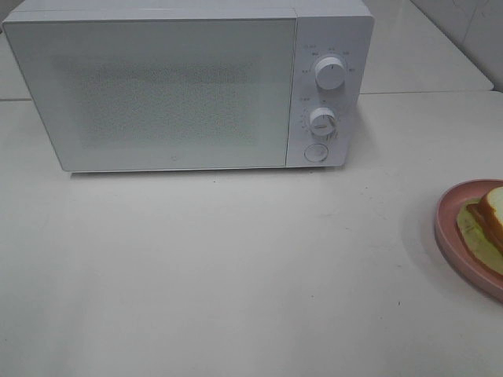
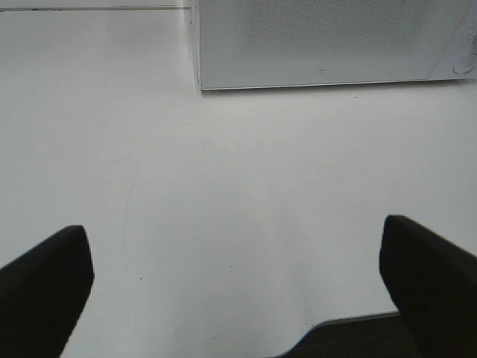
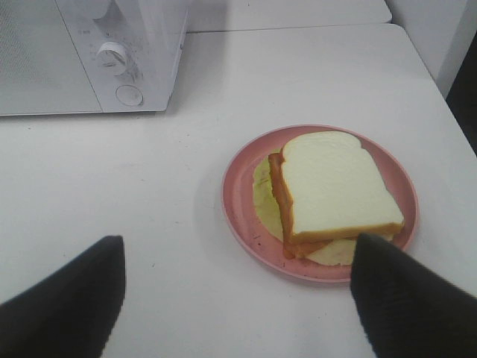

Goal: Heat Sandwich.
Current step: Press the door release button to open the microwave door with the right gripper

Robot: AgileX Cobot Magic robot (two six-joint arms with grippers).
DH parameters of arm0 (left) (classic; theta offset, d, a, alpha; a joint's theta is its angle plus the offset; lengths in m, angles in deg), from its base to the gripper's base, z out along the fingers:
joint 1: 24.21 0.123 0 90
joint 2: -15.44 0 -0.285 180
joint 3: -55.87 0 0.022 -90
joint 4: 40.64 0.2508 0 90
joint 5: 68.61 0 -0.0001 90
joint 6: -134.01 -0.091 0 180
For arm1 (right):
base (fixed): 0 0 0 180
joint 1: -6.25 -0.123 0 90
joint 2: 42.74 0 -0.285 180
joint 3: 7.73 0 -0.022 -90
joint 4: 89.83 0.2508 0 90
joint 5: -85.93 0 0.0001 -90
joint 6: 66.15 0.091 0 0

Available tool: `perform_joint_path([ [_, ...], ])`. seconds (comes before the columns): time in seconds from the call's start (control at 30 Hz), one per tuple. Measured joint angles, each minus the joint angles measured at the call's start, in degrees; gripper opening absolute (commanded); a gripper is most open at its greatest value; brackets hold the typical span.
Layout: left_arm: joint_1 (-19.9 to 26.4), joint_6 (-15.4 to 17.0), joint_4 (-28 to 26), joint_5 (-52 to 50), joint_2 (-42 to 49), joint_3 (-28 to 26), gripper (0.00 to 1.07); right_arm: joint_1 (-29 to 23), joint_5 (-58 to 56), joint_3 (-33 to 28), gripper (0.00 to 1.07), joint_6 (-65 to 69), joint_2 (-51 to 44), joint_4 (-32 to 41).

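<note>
The sandwich (image 3: 335,190), white bread with tan crust, reddish-brown filling and pale green lettuce, lies on a pink round plate (image 3: 238,198). In the exterior high view the sandwich (image 1: 493,216) and plate (image 1: 449,228) are cut off at the right edge. The white microwave (image 1: 157,86) stands at the back with its door shut. My right gripper (image 3: 237,294) is open and empty, above the table just short of the plate. My left gripper (image 2: 237,276) is open and empty over bare table in front of the microwave (image 2: 328,41). Neither arm shows in the exterior high view.
The microwave has two round dials (image 1: 330,72) and a round button (image 1: 316,152) on its right panel. The white table's (image 1: 236,267) front edge shows in the left wrist view (image 2: 350,321). A second table surface lies behind the microwave (image 1: 424,47).
</note>
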Motion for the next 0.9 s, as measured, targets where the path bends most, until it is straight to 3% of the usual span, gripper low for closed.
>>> perform_joint_path([
  [0.63, 0.0, 0.0, 0.0, 0.0, 0.0, 0.0, 0.97, 0.0, 0.2, 0.3, 0.75, 0.0, 0.0, 0.0],
  [0.9, 0.0, 0.0, 0.0, 0.0, 0.0, 0.0, 0.97, 0.0, 5.8, 1.8, 0.75, 0.0, 3.9, 0.0],
])
